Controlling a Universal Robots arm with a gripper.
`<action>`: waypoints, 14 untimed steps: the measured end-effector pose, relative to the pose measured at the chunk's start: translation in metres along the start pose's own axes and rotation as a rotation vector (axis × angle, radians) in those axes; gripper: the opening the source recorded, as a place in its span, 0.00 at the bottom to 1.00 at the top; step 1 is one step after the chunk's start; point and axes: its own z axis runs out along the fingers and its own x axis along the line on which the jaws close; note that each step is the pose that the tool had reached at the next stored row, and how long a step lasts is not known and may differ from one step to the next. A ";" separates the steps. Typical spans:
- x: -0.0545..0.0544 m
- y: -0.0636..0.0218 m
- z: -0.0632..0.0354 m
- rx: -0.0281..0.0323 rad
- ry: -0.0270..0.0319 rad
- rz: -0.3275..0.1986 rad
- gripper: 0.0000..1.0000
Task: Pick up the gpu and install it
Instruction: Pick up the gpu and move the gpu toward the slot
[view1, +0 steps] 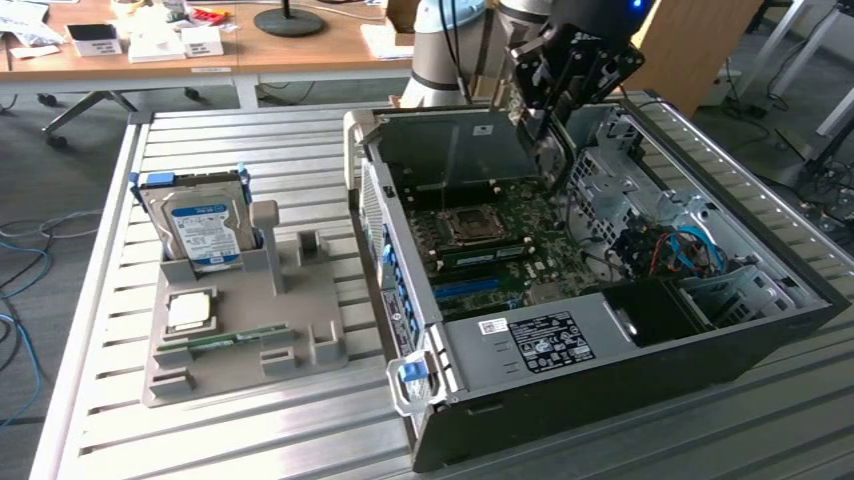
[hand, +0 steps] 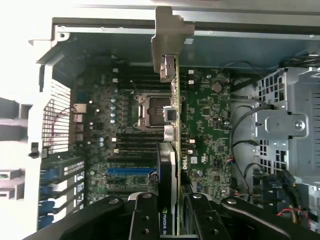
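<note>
My gripper (view1: 545, 112) hangs over the open computer case (view1: 747, 330), shut on the gpu (view1: 550, 160). In the wrist view the gpu (hand: 169, 165) shows edge-on between the two black fingers (hand: 145, 217), with its black fan face and green board running away from the camera. Its silver end bracket (hand: 169, 35) reaches toward the case's rear wall. The card is held above the green motherboard (hand: 210, 110), to the drive cage side of the CPU socket (hand: 150, 110) and well away from the blue slot (hand: 130, 171). Whether its edge touches the board I cannot tell.
A grey holder (view1: 314, 300) on the slatted table at the exterior view's left carries a silver hard drive (view1: 207, 225), a square processor (view1: 187, 310) and a memory stick (view1: 234, 338). Inside the case are a drive cage (hand: 287, 125), loose cables (view1: 667, 250) and a grey power supply (view1: 547, 340).
</note>
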 end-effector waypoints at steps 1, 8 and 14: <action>-0.004 0.0000 0.0001 0.0001 0.0000 0.000 0.27; -0.027 0.0002 0.0006 0.0000 0.0000 0.000 0.27; -0.043 0.0003 0.0009 0.0000 0.0000 0.000 0.27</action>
